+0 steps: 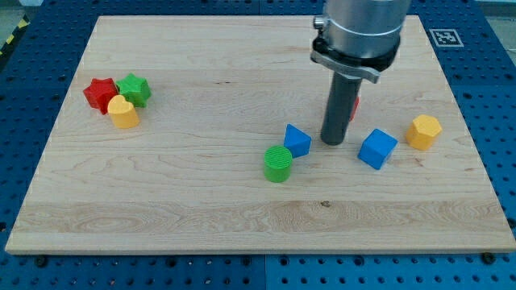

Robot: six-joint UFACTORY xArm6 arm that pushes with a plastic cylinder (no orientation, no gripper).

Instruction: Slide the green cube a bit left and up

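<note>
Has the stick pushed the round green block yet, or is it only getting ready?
Nothing looks done yet. The green block sits untouched beside the blue triangular block. In hand: my tip rests on the board to the view's right of both, apart from the green one. Left: getting to its lower right side, then pushing it left and up.

Wooden board [201, 201] with scattered coloured blocks [278, 163]

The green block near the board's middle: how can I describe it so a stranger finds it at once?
Start at the dark rod, my tip, right of the board's centre. Left of it sits a blue triangular block; the green block touches its lower-left side. It is a ribbed, round-topped cylinder, unlike the green star far left.
</note>
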